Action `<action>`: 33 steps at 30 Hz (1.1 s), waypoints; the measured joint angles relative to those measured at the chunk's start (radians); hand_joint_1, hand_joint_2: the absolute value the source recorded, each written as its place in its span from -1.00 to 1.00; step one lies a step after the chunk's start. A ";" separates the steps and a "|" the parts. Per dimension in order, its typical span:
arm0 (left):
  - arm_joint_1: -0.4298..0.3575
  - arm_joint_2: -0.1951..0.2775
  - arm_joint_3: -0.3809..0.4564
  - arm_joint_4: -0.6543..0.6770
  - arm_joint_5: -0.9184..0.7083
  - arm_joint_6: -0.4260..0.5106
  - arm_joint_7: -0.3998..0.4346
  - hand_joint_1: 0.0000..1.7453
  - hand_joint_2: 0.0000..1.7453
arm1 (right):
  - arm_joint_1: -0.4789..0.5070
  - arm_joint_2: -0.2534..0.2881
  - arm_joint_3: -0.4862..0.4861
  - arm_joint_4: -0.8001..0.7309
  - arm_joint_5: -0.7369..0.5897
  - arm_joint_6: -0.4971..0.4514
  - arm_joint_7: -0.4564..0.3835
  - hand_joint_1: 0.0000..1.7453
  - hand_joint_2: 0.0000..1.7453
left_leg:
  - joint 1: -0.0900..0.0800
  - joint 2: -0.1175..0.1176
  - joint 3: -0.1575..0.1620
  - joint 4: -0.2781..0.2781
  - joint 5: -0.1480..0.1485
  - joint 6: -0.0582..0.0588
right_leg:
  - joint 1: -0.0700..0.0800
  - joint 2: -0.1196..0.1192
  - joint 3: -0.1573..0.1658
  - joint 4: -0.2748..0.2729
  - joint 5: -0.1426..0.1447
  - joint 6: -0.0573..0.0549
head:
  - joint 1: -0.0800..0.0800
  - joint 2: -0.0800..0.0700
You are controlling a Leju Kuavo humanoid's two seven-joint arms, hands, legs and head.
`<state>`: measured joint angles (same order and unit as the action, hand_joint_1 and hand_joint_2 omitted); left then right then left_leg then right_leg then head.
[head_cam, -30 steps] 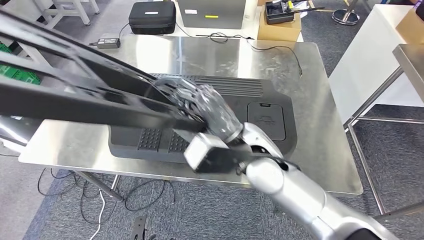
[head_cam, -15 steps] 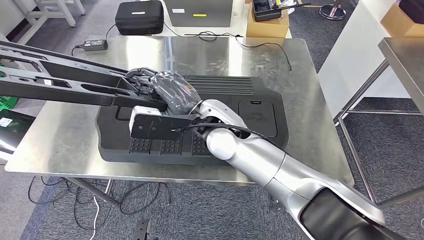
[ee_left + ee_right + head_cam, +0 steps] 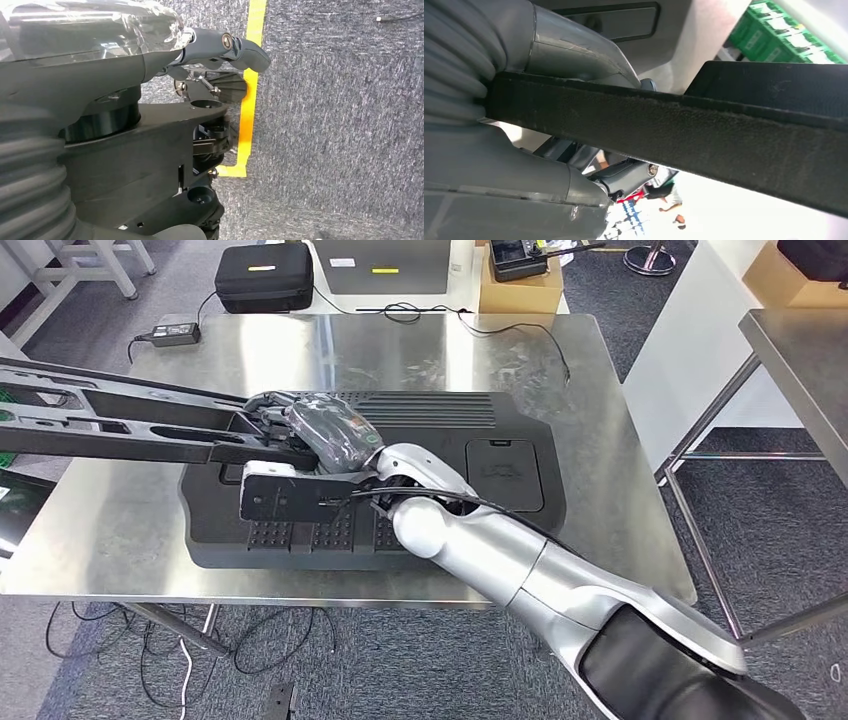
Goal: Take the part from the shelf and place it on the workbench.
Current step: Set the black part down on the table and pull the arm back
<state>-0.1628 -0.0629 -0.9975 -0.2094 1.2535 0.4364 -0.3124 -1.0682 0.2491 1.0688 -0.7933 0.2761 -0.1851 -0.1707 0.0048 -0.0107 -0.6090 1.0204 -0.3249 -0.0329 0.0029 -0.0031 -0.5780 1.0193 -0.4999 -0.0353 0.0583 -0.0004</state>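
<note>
The right robot hand (image 3: 318,432), wrapped in a clear plastic cover, grips a long black frame part (image 3: 120,425) at its right end; the part stretches away to the left, past the left edge of the steel table (image 3: 400,350), and is held above the table's surface. In the right wrist view the dark bar of the part (image 3: 704,130) crosses just in front of the robot hand, with the thick grey thumb (image 3: 579,55) pressed against its edge. Beneath the hand, a large black moulded panel (image 3: 450,455) with ribbed vents lies flat on the table, taking up its middle. The left robot hand (image 3: 220,47) hangs over grey carpet crossed by a strip of yellow floor tape (image 3: 247,95); its fingers are open with nothing in them. On another surface beyond the table's far edge stand a black carrying case (image 3: 262,275) and a cardboard box (image 3: 520,285).
</note>
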 joint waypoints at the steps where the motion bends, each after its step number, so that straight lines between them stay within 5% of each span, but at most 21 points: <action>1: 0.000 0.000 0.000 0.000 -0.003 -0.003 0.000 -1.00 1.00 | -0.002 0.001 0.002 0.008 0.001 -0.004 0.003 1.00 1.00 | 0.000 0.000 0.000 0.000 0.000 0.000 | 0.000 0.000 0.000 0.000 0.000 0.000 | -0.001 0.000; 10: 0.005 -0.007 -0.016 0.000 -0.017 -0.001 0.017 -1.00 1.00 | -0.015 0.018 0.029 0.105 0.066 -0.077 0.079 1.00 1.00 | 0.000 0.000 0.000 0.000 0.000 0.000 | 0.000 0.000 0.000 0.000 0.000 0.000 | -0.013 0.000; 12: 0.007 -0.008 -0.021 0.000 -0.035 0.037 0.014 -1.00 1.00 | -0.023 0.024 0.043 0.139 0.134 -0.118 0.170 1.00 1.00 | 0.000 0.000 0.000 0.000 0.000 0.000 | 0.000 0.000 0.000 0.000 0.000 0.000 | -0.015 0.000; 17: 0.009 -0.017 -0.058 0.000 -0.111 0.142 0.011 -1.00 1.00 | -0.036 0.012 0.096 0.241 0.331 -0.259 0.545 1.00 1.00 | 0.000 0.000 -0.001 0.000 0.000 0.000 | 0.000 0.000 -0.001 0.000 0.000 0.000 | -0.019 0.000; 25: 0.007 -0.024 -0.115 0.000 -0.148 0.163 0.009 -1.00 1.00 | -0.039 -0.010 0.140 0.327 0.402 -0.323 0.597 1.00 1.00 | -0.002 0.005 -0.001 0.000 0.000 0.000 | -0.002 0.005 -0.003 0.000 0.002 0.000 | -0.024 0.000; 33: 0.005 -0.024 -0.149 0.000 -0.162 0.150 0.021 -1.00 1.00 | -0.048 -0.026 0.225 0.374 0.563 -0.258 0.671 1.00 1.00 | -0.001 0.006 0.000 0.000 0.000 0.000 | -0.001 0.005 -0.003 0.000 0.002 0.000 | -0.028 0.000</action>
<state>-0.1579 -0.0874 -1.1467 -0.2094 1.0918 0.5860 -0.2914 -1.1160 0.2231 1.2935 -0.4197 0.8391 -0.4428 0.4998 0.0041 -0.0048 -0.6092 1.0204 -0.3250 -0.0328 0.0019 0.0023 -0.5808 1.0189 -0.4974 -0.0353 0.0306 -0.0004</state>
